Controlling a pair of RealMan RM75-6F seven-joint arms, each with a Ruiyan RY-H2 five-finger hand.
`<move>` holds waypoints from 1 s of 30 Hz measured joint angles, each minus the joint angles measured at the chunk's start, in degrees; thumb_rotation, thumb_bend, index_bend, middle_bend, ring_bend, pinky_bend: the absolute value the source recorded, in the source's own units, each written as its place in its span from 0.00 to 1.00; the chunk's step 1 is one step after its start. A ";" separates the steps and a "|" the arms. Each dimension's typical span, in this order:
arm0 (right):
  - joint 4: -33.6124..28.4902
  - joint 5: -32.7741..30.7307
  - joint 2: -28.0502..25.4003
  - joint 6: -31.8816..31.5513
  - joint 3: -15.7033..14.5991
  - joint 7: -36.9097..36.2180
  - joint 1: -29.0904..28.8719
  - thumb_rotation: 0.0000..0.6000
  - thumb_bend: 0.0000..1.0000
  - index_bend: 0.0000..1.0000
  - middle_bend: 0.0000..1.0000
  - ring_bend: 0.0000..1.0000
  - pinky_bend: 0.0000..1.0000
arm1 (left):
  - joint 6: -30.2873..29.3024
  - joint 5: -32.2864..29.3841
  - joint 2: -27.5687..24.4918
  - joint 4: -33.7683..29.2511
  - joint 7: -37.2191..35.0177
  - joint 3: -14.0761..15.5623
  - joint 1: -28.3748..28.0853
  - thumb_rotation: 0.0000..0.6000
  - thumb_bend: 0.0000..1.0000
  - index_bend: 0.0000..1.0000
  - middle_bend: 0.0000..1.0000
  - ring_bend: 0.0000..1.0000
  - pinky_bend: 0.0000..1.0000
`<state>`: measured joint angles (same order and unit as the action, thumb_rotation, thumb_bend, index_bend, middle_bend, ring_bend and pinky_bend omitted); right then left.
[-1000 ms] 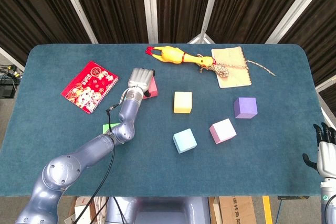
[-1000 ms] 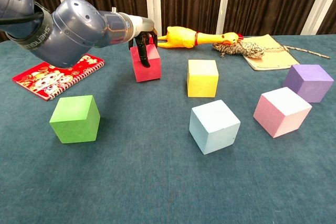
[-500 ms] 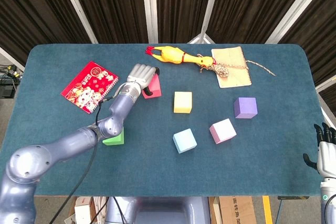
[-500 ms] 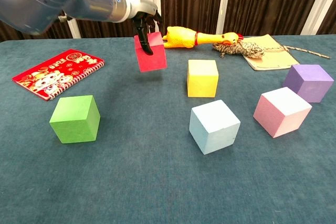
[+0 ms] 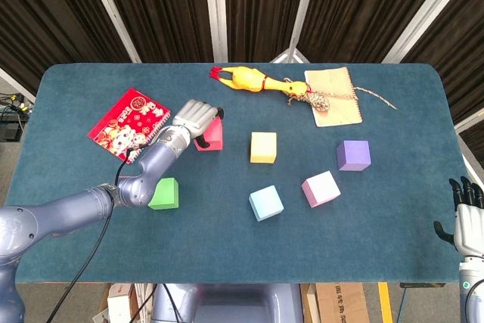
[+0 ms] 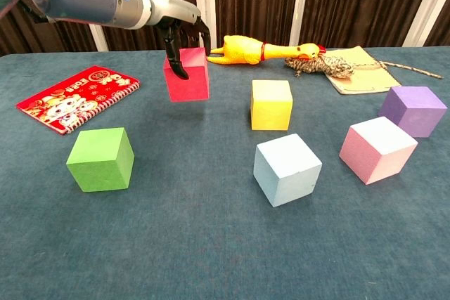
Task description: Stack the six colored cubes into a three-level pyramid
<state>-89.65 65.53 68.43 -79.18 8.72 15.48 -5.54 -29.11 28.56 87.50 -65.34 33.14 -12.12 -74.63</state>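
Observation:
My left hand (image 5: 197,117) (image 6: 181,33) grips the red cube (image 5: 211,137) (image 6: 188,75) from above and holds it lifted off the table, left of the yellow cube (image 5: 263,147) (image 6: 271,104). The green cube (image 5: 164,194) (image 6: 101,159) sits front left. In front of the yellow cube is the light blue cube (image 5: 265,203) (image 6: 287,168), and the pink cube (image 5: 321,188) (image 6: 377,149) and purple cube (image 5: 353,155) (image 6: 413,110) lie to the right. My right hand (image 5: 467,221) hangs off the table's right edge with its fingers apart, holding nothing.
A red spiral notebook (image 5: 128,125) (image 6: 76,97) lies at the left. At the back are a yellow rubber chicken (image 5: 255,82) (image 6: 261,50), a tan notepad (image 5: 333,95) (image 6: 363,69) and a string toy (image 5: 321,99) (image 6: 320,65).
My left hand has lifted the red cube off the table and carried it up and slightly left; the arm has swung out to the left.

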 measured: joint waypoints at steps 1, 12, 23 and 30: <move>0.01 -0.02 0.00 0.01 0.01 -0.02 0.00 1.00 0.28 0.11 0.07 0.08 0.00 | -0.02 1.35 0.52 0.54 -0.87 0.16 0.17 1.00 0.31 0.28 0.37 0.28 0.36; 0.15 -0.35 -0.31 0.38 0.13 -0.68 0.04 1.00 0.28 0.11 0.07 0.08 0.00 | 0.91 6.91 5.80 6.64 -6.33 0.72 -0.61 1.00 0.30 0.28 0.37 0.28 0.36; 0.08 -0.14 -0.71 0.27 0.18 -1.62 0.22 1.00 0.28 0.11 0.07 0.08 0.00 | 0.82 6.53 9.95 10.13 -7.86 0.97 -3.31 1.00 0.31 0.28 0.37 0.28 0.36; -0.06 0.16 -1.14 -0.02 0.28 -2.55 0.46 1.00 0.28 0.11 0.07 0.08 0.00 | 0.68 4.61 11.33 10.96 -7.18 1.74 -4.76 1.00 0.30 0.28 0.36 0.28 0.36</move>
<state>-89.71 65.69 67.30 -79.20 9.00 12.94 -5.08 -28.43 33.17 98.83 -54.39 25.96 -10.39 -79.39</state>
